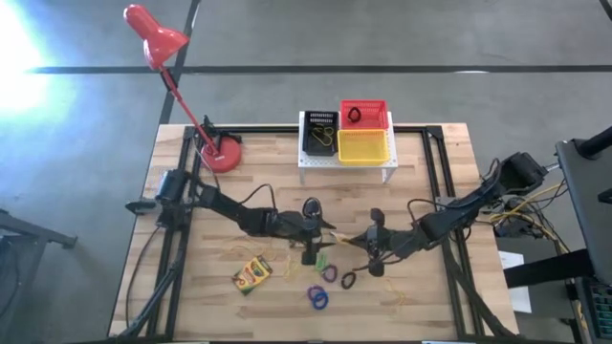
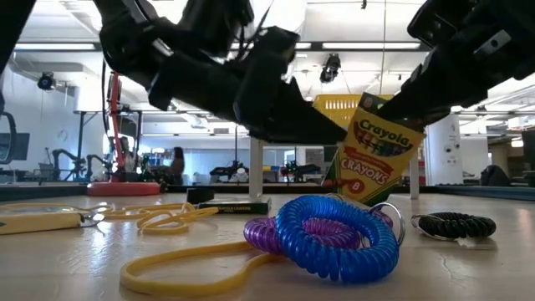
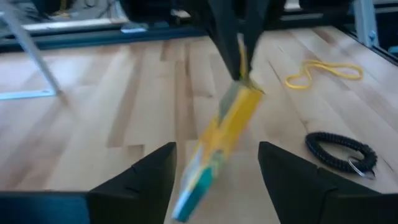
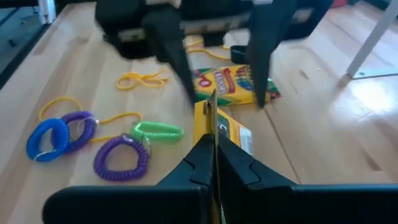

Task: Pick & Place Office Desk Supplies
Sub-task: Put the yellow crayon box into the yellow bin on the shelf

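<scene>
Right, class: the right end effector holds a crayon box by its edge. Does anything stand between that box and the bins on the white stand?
Nothing visible on the wooden table does. The right end effector pinches the flat yellow-and-green crayon box; the open left end effector straddles it, from the box's left side.

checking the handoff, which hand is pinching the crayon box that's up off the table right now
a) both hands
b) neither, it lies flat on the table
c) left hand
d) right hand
d: the right hand is shut on the top edge of the crayon box, while the left hand stands open with its fingers on either side of the box, not touching it.
</scene>
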